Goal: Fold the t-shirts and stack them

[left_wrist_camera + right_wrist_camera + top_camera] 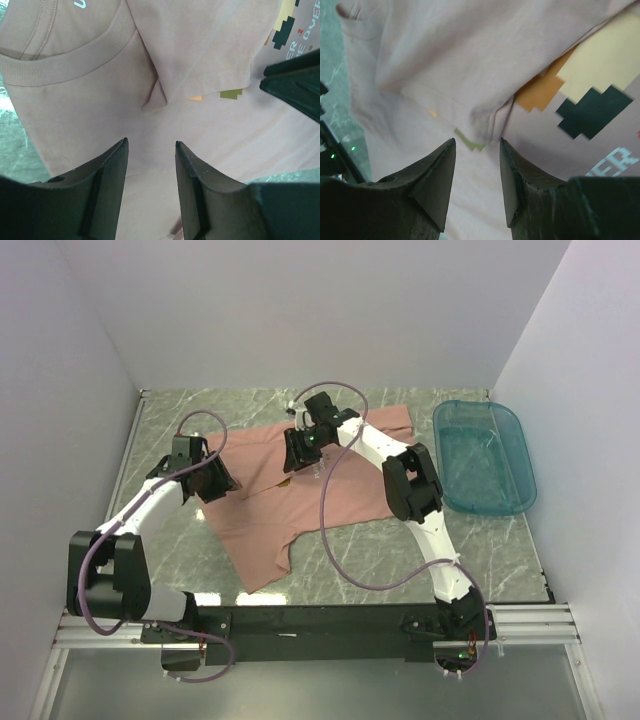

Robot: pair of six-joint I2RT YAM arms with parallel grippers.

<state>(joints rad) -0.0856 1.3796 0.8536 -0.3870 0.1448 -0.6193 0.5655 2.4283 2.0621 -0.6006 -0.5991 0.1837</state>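
Observation:
The dusty-pink t-shirt (300, 490) lies on the marble table, partly folded, with a sleeve flap turned over the chest. In the left wrist view I see its collar (65, 62), the folded sleeve corner (200, 70) and part of the pixel print. My left gripper (151, 145) is open and empty just above the shirt, at its left edge in the top view (215, 480). My right gripper (477, 142) is open and empty over the shirt's middle (303, 450), next to the orange and dark pixel print (570, 95).
A translucent teal plastic tub (483, 455) stands at the right of the table. Grey walls close the back and both sides. Bare marble (170, 540) shows near the left and front of the shirt. The right arm's cable loops over the shirt.

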